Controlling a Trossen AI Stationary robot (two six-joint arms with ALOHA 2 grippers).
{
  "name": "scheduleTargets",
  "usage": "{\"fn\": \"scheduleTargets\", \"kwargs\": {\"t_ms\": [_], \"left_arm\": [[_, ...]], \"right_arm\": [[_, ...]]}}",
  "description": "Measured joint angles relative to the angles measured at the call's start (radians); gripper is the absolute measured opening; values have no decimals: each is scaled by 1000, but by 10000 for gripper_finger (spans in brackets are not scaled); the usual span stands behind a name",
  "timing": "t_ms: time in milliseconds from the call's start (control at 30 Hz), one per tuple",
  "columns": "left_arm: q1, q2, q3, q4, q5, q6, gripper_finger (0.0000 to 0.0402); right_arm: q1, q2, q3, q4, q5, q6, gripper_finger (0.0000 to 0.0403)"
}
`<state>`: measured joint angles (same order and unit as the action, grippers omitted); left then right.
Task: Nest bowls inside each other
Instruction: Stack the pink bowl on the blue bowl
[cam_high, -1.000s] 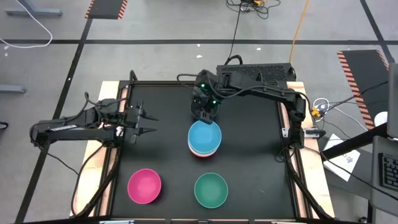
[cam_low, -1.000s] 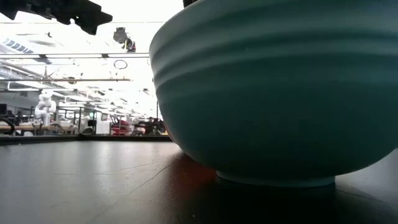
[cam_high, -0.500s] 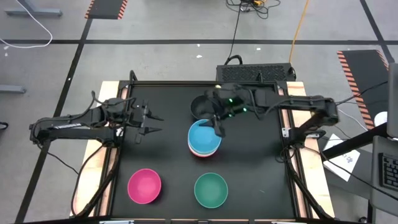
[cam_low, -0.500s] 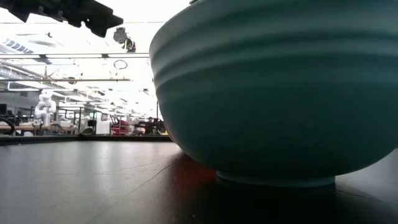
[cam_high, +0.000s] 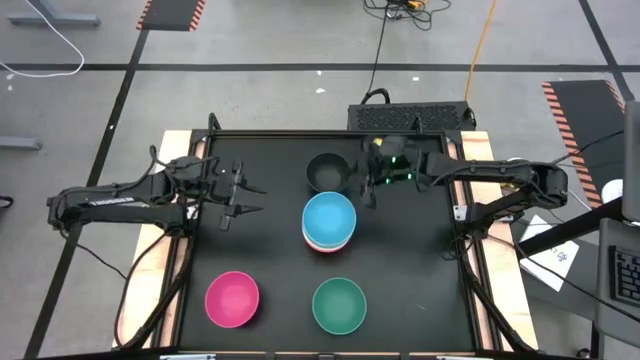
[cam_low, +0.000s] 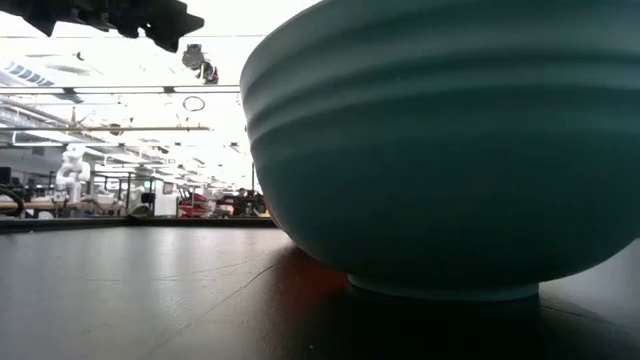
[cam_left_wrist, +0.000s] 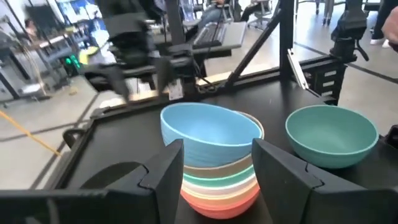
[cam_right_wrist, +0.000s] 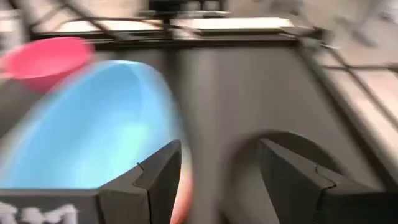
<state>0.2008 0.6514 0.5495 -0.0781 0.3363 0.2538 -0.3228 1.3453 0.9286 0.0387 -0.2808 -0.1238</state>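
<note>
Table (cam_high: 420, 250), as I read it from the high view:

1. Stack of bowls (cam_high: 329, 222): near the middle of the table, several bowls nested one inside another.
2. Single bowl at the back (cam_high: 327, 172): just behind the stack, apart from it.
3. Front-left bowl (cam_high: 232, 298): alone, left of and in front of the stack.
4. Front-right bowl (cam_high: 339, 305): alone, directly in front of the stack, right of item 3, well apart from it. In my low view it sits right before the camera.
5. Left gripper (cam_high: 250, 198): above the table, left of the stack.
6. Right gripper (cam_high: 370, 193): just right of item 2, behind the stack's right edge.
</note>
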Motion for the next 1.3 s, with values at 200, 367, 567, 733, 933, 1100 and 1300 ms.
{"fn": "scheduleTargets", "kwargs": {"t_ms": [200,367,567,733,933,1100,1300], "left_arm": [[7,136,0,46,4,-10,191],[48,248,0,220,85,-14,191],[86,376,110,225,179,-54,191],[88,491,228,142,179,-86,191],[88,567,328,54,127,-178,191],[74,605,401,-77,90,-203,191],[60,648,441,-153,36,-193,191]], "right_arm": [[-97,0,-58,114,-88,22,206],[-132,1,-82,121,-79,6,206],[-157,-9,-126,115,-85,7,206],[-173,-44,-175,121,-89,31,206],[-174,-95,-255,188,-88,76,206],[-176,-140,-295,189,-87,92,206],[-166,-156,-303,193,-88,102,206]]}}
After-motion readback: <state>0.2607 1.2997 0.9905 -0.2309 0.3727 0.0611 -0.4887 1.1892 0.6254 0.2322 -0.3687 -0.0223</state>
